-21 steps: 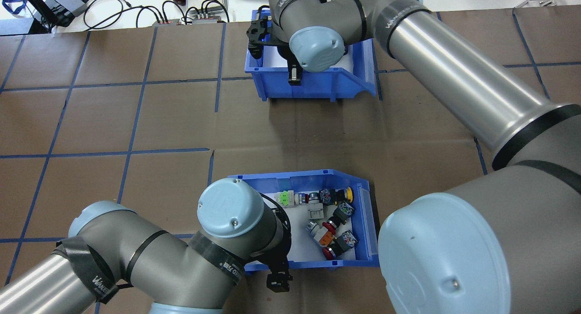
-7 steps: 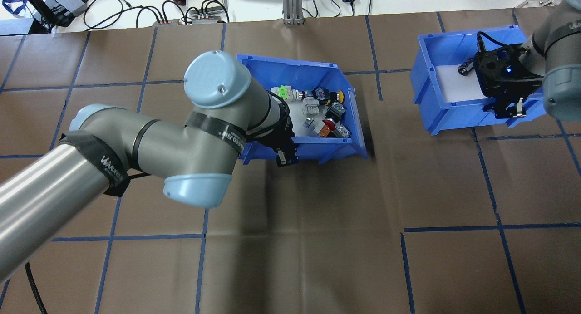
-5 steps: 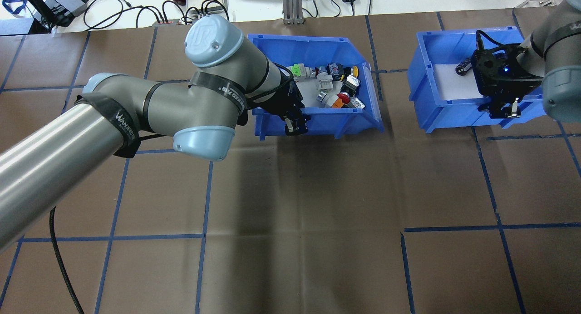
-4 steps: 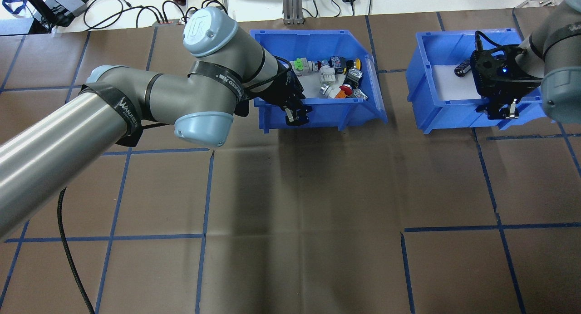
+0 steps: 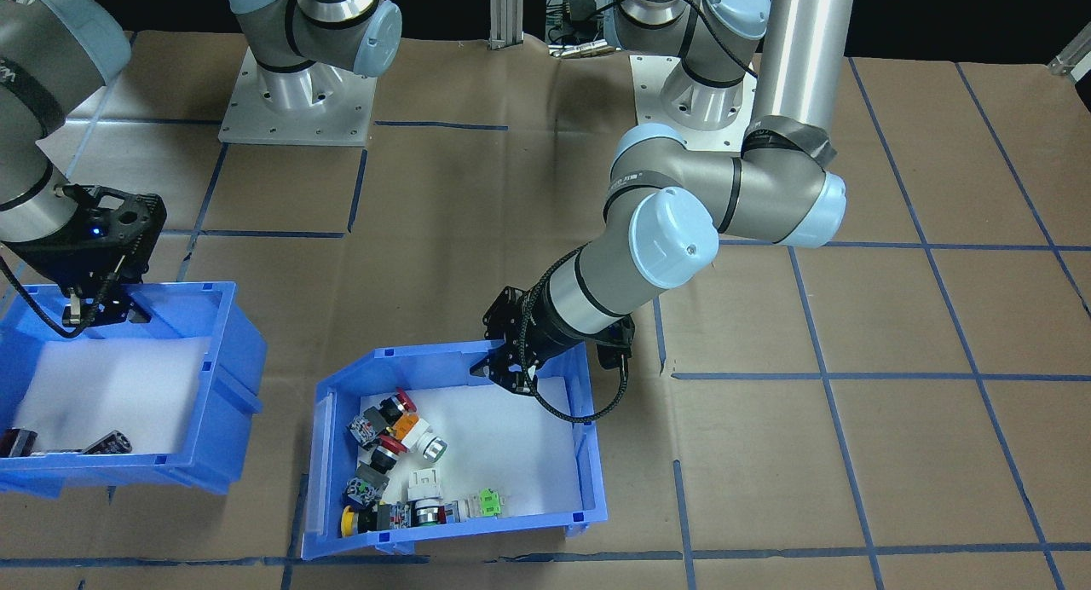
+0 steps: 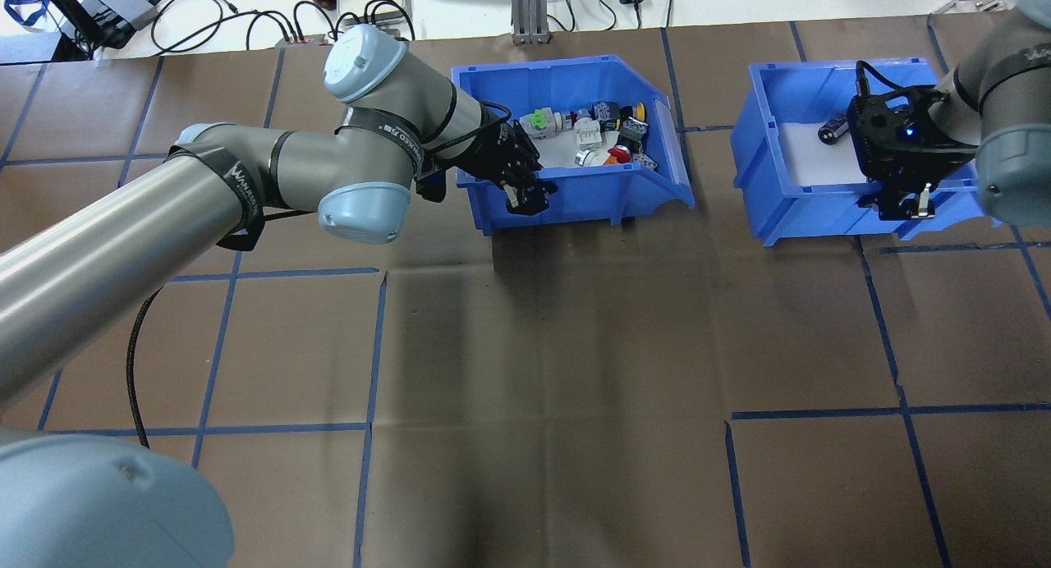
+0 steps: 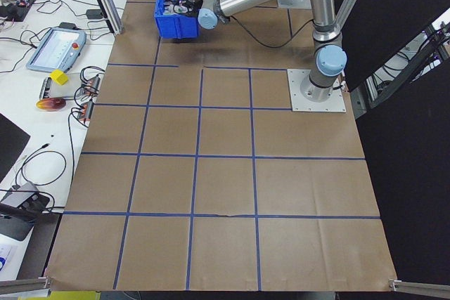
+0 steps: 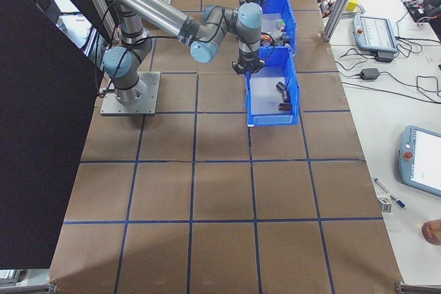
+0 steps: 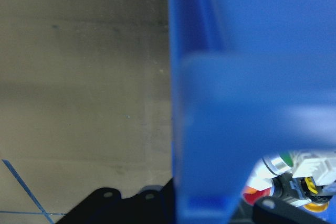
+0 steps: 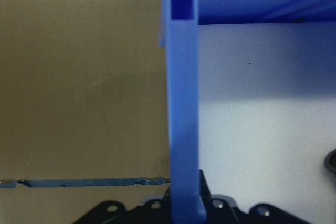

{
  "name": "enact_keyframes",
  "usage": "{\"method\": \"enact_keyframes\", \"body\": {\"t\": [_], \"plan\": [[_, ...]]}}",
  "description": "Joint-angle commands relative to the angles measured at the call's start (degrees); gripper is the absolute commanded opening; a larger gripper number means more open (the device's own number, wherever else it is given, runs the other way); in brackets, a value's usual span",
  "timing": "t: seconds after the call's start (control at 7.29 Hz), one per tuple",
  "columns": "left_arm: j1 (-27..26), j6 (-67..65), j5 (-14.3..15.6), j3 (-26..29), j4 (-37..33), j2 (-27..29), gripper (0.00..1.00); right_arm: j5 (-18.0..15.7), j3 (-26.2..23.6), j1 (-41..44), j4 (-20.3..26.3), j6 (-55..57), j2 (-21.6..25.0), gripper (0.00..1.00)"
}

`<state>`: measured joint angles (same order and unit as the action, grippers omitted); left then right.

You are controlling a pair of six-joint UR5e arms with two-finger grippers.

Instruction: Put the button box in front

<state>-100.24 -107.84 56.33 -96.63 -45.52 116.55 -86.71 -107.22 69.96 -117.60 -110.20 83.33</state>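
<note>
The button box [image 6: 608,197] is a blue bin with white foam and red, yellow, green and orange push buttons [image 6: 603,133], standing at the far middle of the table. My left gripper [image 6: 525,199] is shut on its near wall, close to that wall's left end. In the front-facing view the same box [image 5: 590,462] sits low in the middle with the left gripper [image 5: 503,375] on its rim. The left wrist view has the blue wall [image 9: 210,103] running between the fingers. My right gripper [image 6: 901,207] is shut on the near wall of the other blue bin [image 6: 788,211].
The other bin [image 5: 230,377] holds a few black cylindrical parts [image 6: 833,127] and stands about a hand's width to the right of the button box. Cables, a metal post [image 6: 525,10] and devices lie beyond the far edge. Blue tape lines cross the brown paper.
The left arm has carried the button box from the table's near side to the far middle, then a little farther and right. The right arm shifted the other bin to the far right.
</note>
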Motion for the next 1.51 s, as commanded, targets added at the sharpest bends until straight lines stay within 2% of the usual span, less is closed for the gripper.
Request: {"method": "enact_keyframes", "body": {"t": [0.0, 0.27, 1.1, 1.37], "plan": [[0.7, 0.7, -1.1, 0.3, 2.9, 2.1, 0.00, -0.2, 0.0, 0.0, 0.0, -0.1, 0.0, 0.06], [2.4, 4.2, -1.2, 0.7, 2.8, 3.0, 0.00, -0.2, -0.1, 0.0, 0.0, -0.1, 0.0, 0.06], [2.1, 4.1, -1.4, -0.5, 2.1, 3.2, 0.01, 0.1, -0.2, 0.0, 0.0, 0.1, -0.1, 0.06], [1.5, 4.2, -1.4, -0.6, 1.9, 3.1, 0.11, 0.1, -0.2, 0.0, 0.0, 0.1, 0.0, 0.06]]}}
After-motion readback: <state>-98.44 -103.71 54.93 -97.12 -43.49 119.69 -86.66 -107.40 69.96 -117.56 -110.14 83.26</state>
